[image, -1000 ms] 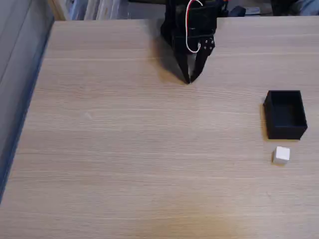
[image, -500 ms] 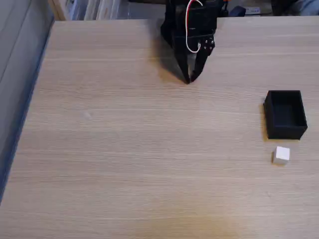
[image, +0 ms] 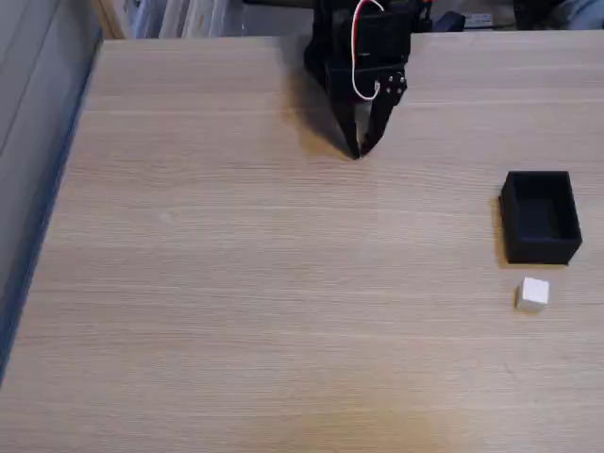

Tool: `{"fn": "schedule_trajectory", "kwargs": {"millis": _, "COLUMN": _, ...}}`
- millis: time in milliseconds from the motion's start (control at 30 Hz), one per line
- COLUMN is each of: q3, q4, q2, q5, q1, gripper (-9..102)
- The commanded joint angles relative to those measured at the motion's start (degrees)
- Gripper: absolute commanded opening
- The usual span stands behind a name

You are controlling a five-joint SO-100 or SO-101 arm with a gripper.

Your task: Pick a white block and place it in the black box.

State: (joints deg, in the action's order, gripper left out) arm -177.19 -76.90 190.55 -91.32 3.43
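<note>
Hand [image: 358, 151]: mine, black, two-fingered, hanging at the far side of the tabletop [image: 236, 283] in the fixed view, a little right of centre. Fingers point down toward the near edge and taper to meet at their tips, so I list it as pinched together with nothing between them. A white cable [image: 357, 66] with a red strand beside it loops down the front of my arm above the fingers. A dark shadow lies on the wood just to the left of my hand.

White block [image: 533, 293]: one small cube, plain white on its top face, with a slightly greyer shaded side toward the left. Resting flat on the tabletop near the right edge of the view, well apart from my hand. It casts a faint shadow to its left. No markings can be made out on it.

Black box [image: 540, 216]: one matte black rectangular box, open on top, thin walls, dark inside. It stands on the tabletop near the right edge, just beyond the white block on the far side, with a narrow strip of bare wood between the two; they do not touch. It is several times larger than the block. Nothing can be made out inside it.

Tabletop: light wood with fine grain running left to right. A grey-blue surface runs along its left edge.
</note>
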Motion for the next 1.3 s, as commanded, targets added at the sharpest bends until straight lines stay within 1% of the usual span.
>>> {"fn": "schedule_trajectory", "kwargs": {"millis": 0, "q3": -0.9, "q4": -0.3, "q2": 0.4, "q5": -0.6, "q1": -0.2, "gripper": 0}}
{"fn": "schedule_trajectory", "kwargs": {"millis": 567, "q3": -0.9, "q4": -0.3, "q2": 0.4, "q5": -0.8, "q1": 1.4, "gripper": 0}}
{"fn": "schedule_trajectory", "kwargs": {"millis": 700, "q3": -0.7, "q4": -0.1, "q2": 0.4, "q5": -2.7, "q1": 1.5, "gripper": 0}}
{"fn": "schedule_trajectory", "kwargs": {"millis": 900, "q3": 1.6, "q4": 2.8, "q2": -0.4, "q5": -2.3, "q1": 3.3, "gripper": 0}}
{"fn": "schedule_trajectory", "kwargs": {"millis": 1033, "q3": 5.7, "q4": 5.5, "q2": -5.7, "q5": 0.0, "q1": 6.0, "gripper": 0}}
{"fn": "schedule_trajectory", "kwargs": {"millis": 1267, "q3": 15.8, "q4": 11.2, "q2": -20.9, "q5": 5.2, "q1": 9.8, "gripper": 0}}
